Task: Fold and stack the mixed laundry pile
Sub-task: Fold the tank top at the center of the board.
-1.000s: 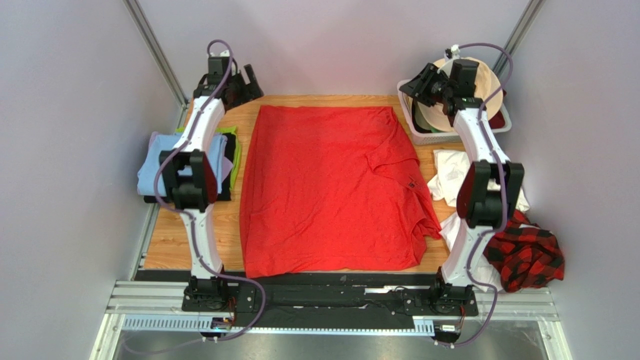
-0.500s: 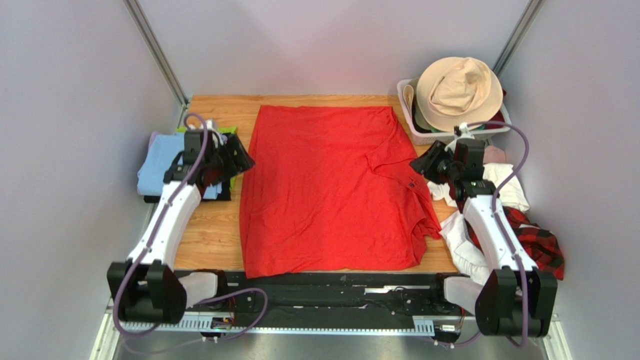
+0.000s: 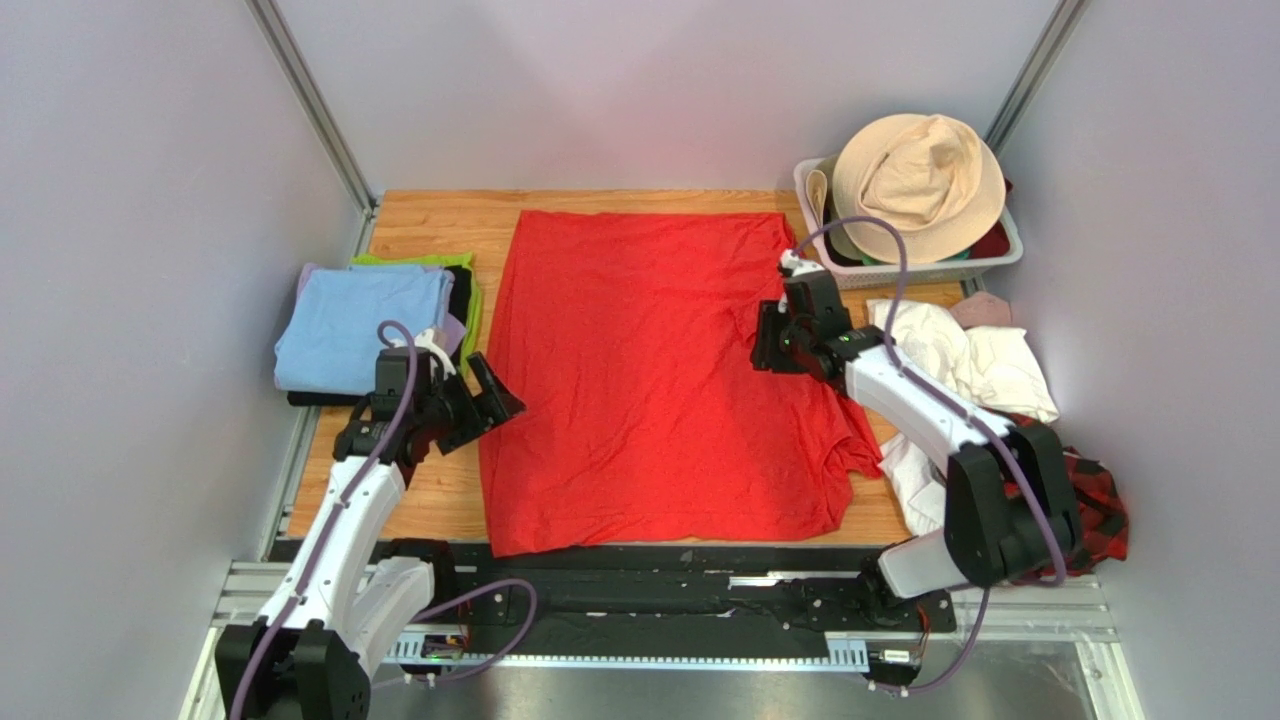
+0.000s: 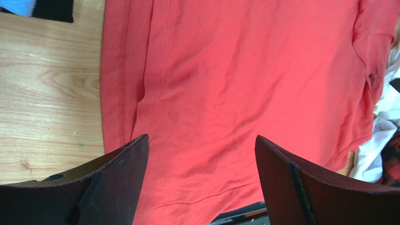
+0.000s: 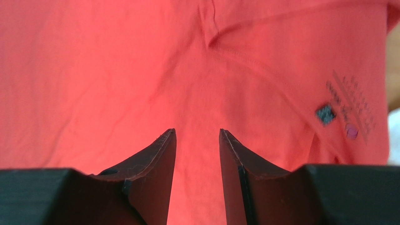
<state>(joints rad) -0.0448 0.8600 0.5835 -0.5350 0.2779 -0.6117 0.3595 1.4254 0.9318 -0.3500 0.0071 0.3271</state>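
Red cotton covers the middle of the wooden table (image 3: pixel 436 218): the large red T-shirt (image 3: pixel 661 375) lies spread nearly flat. It is smooth on its 9 o'clock side and rumpled toward 3 o'clock, where a small printed label shows.

Nearest us, at 4 o'clock, the plaid shirt (image 3: pixel 1085 503) sits bunched at the table corner, partly hidden by the right arm. At 8 o'clock our left gripper (image 3: pixel 484 396) hangs over the T-shirt's left edge, fingers wide apart and holding nothing. Farther in, at 2 o'clock on the shirt, our right gripper (image 3: pixel 769 339) points down at the creased cloth. Its fingers are narrow, with only a slim gap of red between them and nothing pinched. Its tips are clear of the fabric.

Beside that arm at 3 o'clock lie the white cloths (image 3: pixel 962 360), with the small pink piece (image 3: pixel 984 311) just beyond them. At 9 o'clock a light blue cloth (image 3: pixel 353 330) tops a folded stack. Farthest, at 1 o'clock, a white basket (image 3: pixel 857 275) carries a beige bucket hat (image 3: pixel 920 180).

We judge the T-shirt fold is the step in hand, with neither side gripped yet. Next, each gripper needs to drop onto its own edge, pinch the cloth cleanly and lift in step with the other so the shirt folds without dragging. The rest of the pile is not yet folded.
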